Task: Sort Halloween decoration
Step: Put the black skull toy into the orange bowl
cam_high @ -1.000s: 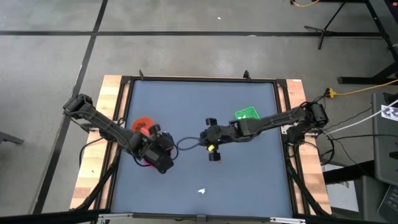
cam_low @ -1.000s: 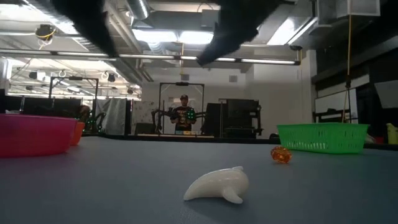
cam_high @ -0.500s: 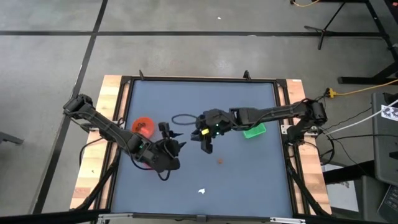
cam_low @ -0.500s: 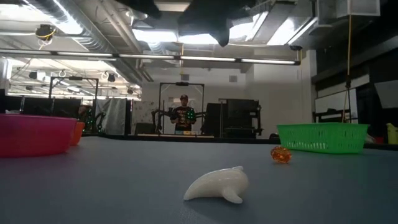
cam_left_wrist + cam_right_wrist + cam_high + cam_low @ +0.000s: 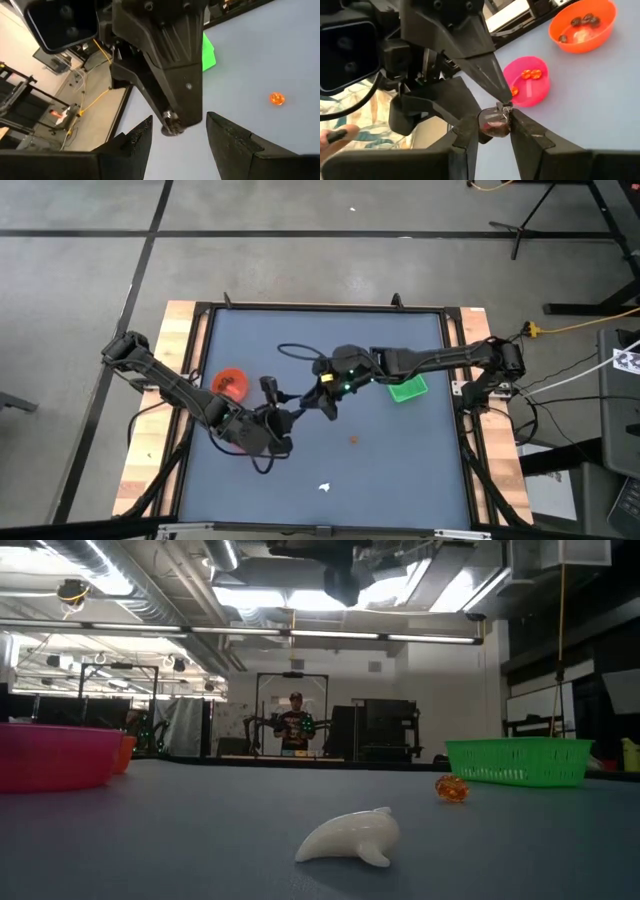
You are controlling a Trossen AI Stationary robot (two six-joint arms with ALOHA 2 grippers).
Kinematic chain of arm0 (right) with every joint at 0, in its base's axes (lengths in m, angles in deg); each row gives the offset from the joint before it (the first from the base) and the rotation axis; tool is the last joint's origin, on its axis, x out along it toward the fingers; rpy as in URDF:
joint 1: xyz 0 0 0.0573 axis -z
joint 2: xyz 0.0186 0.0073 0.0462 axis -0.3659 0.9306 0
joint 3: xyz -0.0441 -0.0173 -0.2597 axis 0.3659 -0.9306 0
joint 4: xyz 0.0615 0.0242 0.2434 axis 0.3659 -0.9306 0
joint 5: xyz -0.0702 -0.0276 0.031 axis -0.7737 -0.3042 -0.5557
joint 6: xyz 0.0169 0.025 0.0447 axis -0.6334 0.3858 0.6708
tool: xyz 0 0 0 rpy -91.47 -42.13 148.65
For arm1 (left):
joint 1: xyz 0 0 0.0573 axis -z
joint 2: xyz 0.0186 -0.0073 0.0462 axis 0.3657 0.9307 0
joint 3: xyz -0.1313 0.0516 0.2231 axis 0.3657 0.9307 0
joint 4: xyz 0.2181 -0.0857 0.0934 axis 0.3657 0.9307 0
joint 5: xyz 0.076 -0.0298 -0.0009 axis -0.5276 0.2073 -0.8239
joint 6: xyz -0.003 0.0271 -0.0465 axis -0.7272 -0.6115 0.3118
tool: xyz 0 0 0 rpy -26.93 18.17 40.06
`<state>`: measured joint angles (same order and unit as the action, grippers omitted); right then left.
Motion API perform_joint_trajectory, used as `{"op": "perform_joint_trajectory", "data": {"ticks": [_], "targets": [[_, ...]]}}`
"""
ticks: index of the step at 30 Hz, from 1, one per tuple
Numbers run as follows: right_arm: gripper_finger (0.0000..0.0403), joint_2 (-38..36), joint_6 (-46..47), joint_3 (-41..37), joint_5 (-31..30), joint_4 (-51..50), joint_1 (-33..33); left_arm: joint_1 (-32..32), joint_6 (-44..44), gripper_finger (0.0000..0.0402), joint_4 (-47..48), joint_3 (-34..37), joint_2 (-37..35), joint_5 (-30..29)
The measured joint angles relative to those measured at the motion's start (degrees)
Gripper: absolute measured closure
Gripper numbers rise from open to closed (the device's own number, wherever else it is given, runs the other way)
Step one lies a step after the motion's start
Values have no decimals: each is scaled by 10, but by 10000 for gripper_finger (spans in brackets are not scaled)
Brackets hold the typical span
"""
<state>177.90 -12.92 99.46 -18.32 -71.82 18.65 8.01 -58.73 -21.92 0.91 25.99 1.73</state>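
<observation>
My right gripper (image 5: pixel 494 125) is shut on a small dark roundish decoration piece (image 5: pixel 492 128), high above the table's middle (image 5: pixel 322 402). My left gripper (image 5: pixel 178 120) is open, facing it, with one finger on either side of the right fingertips (image 5: pixel 292 412). An orange piece (image 5: pixel 352 439) and a white irregular piece (image 5: pixel 350 837) lie flat on the mat. The pink bowl (image 5: pixel 527 80) holds orange pieces. The orange bowl (image 5: pixel 580 25) holds dark ones. My right gripper pinches the dark roundish piece (image 5: pixel 496 131) between its two fingertips (image 5: pixel 522 131). The piece is lifted clear of the table, in the gap between my left gripper's open fingers. I cannot tell whether the left fingers touch it.
The green tray (image 5: pixel 405 388) sits on the mat's right part, under my right arm. The orange bowl (image 5: pixel 231 382) is at the left, and the pink bowl (image 5: pixel 50 755) is mostly hidden below my left arm. A person stands far behind the table.
My right gripper has moved from above the orange piece a little to the left, leaving that piece in the open. My left gripper has swung from over the pink bowl toward the table's right and turned to face the right gripper. The two now meet in mid-air.
</observation>
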Motion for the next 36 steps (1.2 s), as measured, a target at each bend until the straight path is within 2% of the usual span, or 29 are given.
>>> {"op": "perform_joint_trajectory", "data": {"ticks": [10,20,28,33,36], "targets": [[306,0,18,0,8,7,-1,-7,-30,232,-36,0,0,0],[306,0,32,0,39,32,-2,-26,-27,232,-35,0,0,55],[306,0,29,0,80,31,0,-11,-28,232,-36,0,0,54],[306,0,29,0,109,31,-1,8,-29,232,-43,0,0,10],[306,0,29,0,112,31,0,17,-32,232,-53,0,0,4]]}}
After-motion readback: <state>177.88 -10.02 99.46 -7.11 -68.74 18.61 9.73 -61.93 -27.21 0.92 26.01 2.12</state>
